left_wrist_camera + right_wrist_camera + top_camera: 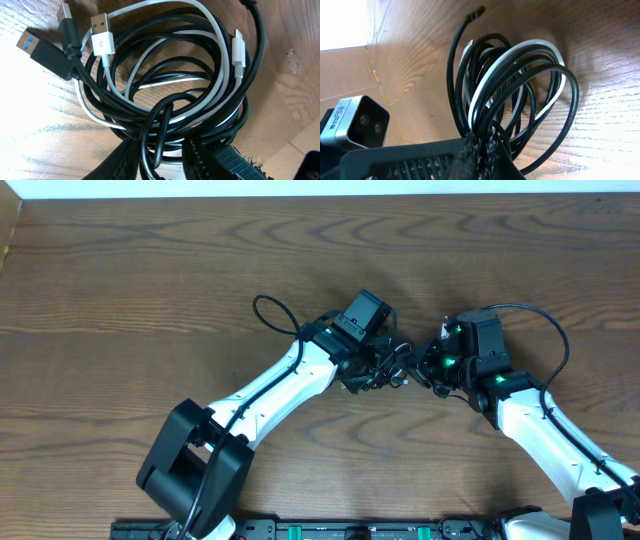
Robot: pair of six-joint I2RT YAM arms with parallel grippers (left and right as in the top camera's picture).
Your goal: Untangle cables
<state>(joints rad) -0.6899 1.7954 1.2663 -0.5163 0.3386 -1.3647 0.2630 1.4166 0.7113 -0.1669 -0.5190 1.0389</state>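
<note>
- Right gripper (pixel 479 145) clenched on the coiled cables (pixel 487 107).
- Left gripper (pixel 157 155) part-open, straddling one black loop (pixel 166 104) at the bundle's near edge.

Wood-grain table (pixel 150 270) filling the overhead frame, pale strip (pixel 320 187) along its upper edge, brown cardboard panel (pixel 345 75) at left of the right wrist view.

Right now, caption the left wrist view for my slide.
Thin black cable and thin white cable coiled together above the brown wooden table, USB plugs fanned out upper left.
</note>
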